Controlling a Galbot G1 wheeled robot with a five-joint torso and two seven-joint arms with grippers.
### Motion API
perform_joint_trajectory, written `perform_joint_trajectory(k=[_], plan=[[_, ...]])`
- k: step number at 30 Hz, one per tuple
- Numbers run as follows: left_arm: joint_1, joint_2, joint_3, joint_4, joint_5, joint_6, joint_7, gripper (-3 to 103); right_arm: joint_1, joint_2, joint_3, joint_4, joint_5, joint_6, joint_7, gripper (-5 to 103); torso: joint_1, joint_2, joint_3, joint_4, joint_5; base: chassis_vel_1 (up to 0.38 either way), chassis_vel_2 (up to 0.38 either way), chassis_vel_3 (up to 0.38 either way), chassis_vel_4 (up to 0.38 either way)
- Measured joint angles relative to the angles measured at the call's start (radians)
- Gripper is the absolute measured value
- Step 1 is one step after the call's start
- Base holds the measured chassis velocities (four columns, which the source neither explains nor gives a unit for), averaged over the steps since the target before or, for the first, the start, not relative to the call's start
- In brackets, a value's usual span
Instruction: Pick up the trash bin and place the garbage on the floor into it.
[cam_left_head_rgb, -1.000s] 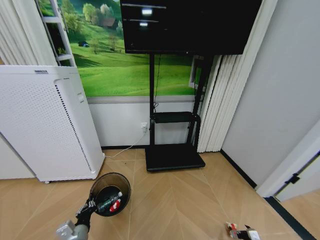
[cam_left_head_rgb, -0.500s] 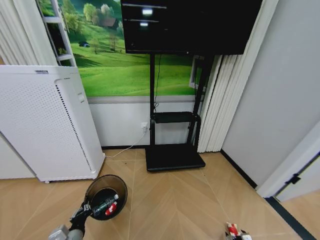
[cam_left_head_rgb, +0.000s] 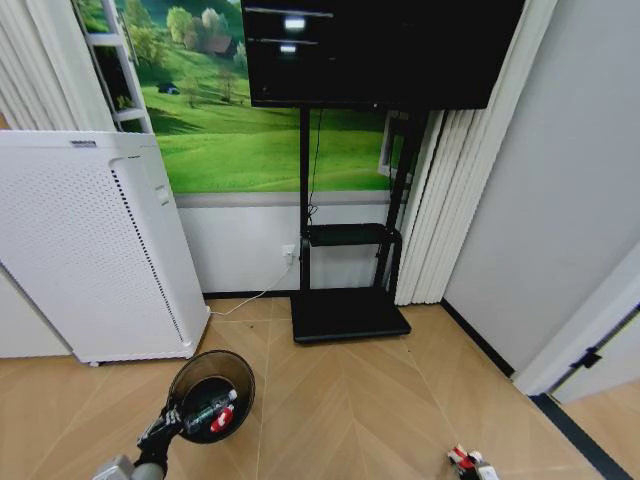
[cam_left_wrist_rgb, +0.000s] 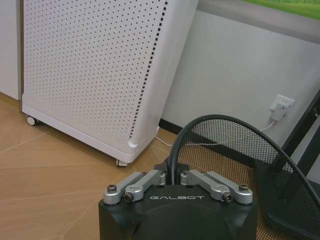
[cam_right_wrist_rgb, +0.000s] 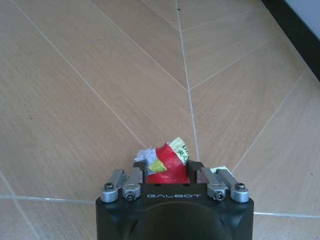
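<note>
The black wire-mesh trash bin (cam_left_head_rgb: 212, 392) hangs just above the floor at the lower left of the head view. My left gripper (cam_left_head_rgb: 178, 415) is shut on its rim (cam_left_wrist_rgb: 172, 152). Inside the bin lie a clear bottle with a green label (cam_left_head_rgb: 203, 410) and a red-and-white wrapper (cam_left_head_rgb: 222, 418). Near the lower right edge of the head view, my right gripper (cam_left_head_rgb: 466, 463) is closing on a crumpled red-and-white wrapper (cam_right_wrist_rgb: 167, 162), above the wooden floor.
A tall white perforated appliance (cam_left_head_rgb: 90, 250) stands on wheels at the left, close behind the bin. A black TV stand (cam_left_head_rgb: 345, 312) with a screen is ahead in the middle. Grey walls and a dark baseboard (cam_left_head_rgb: 580, 435) close the right side.
The left gripper and the bin have shifted slightly left and nearer to me. The right gripper has come down to the wrapper near the head view's bottom edge.
</note>
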Motion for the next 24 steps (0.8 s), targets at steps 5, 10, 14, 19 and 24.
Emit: perform_joint_trajectory(k=[5,10,14,19,24], plan=[[0.003,0.000,0.000,-0.008,-0.005,0.000,0.001,7,-0.012,0.008,0.010,-0.001,-0.008,0.011,-0.006,30,0.000,0.000,0.000,-0.0001,-0.0001,0.000,0.000,0.000,0.000],[0.004,0.002,0.001,-0.009,-0.007,-0.001,0.001,7,-0.026,0.009,0.019,0.021,-0.009,0.014,-0.012,24,0.000,0.000,0.000,-0.0001,0.0000,0.000,0.000,0.000,0.000],[-0.001,0.003,0.006,-0.004,-0.001,-0.001,0.001,7,-0.038,-0.011,0.023,0.091,0.087,0.022,-0.018,24,0.000,0.000,0.000,-0.0003,0.0004,0.000,0.000,0.000,0.000],[-0.047,0.017,0.023,0.028,0.015,-0.002,0.000,7,-0.030,-0.059,0.033,0.236,0.248,0.045,-0.019,24,0.000,0.000,0.000,0.0001,0.0002,0.000,0.000,0.000,0.000],[-0.137,0.038,0.057,0.068,0.037,0.011,-0.018,7,-0.017,-0.124,0.053,0.429,0.352,0.093,-0.022,24,0.000,0.000,0.000,0.0000,-0.0001,0.000,0.000,0.000,0.000]])
